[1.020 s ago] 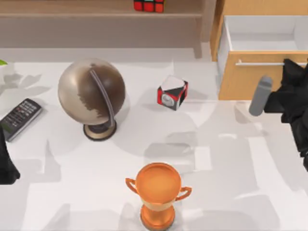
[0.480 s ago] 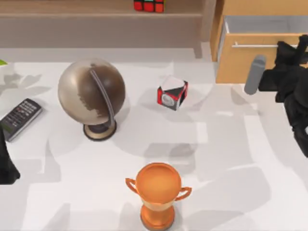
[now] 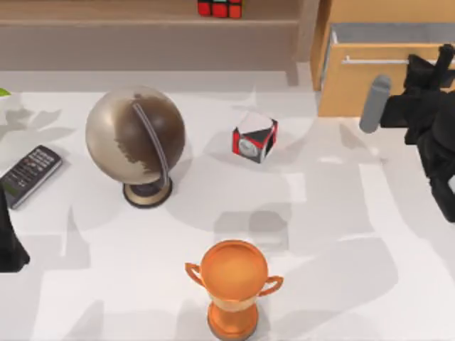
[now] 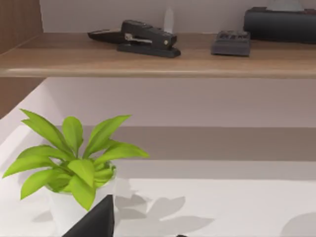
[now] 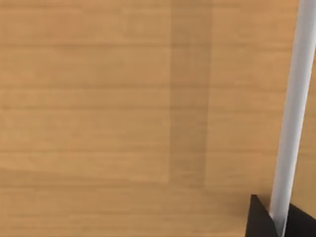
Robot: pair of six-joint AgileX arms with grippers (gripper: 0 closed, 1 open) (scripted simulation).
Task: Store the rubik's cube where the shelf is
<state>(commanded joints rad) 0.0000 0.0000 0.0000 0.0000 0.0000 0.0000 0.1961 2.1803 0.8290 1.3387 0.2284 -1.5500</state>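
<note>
Rubik's cube (image 3: pixel 220 8) rests on the shelf (image 3: pixel 106 21), well apart from the fingers. Right gripper (image 5: pixel 279 217) has its fingers clamped on the silver bar handle (image 5: pixel 291 123) of the drawer front (image 3: pixel 355 89). Judgement: push square to the front and let go once it sits flush. Left arm (image 3: pixel 8 245) is parked at the table's left edge.

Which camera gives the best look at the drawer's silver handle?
The right wrist view: the silver bar handle runs large across the light-wood drawer front, with the right gripper's fingertips at it. The top view shows the handle thin and partly hidden. The left wrist view faces the shelf.
</note>
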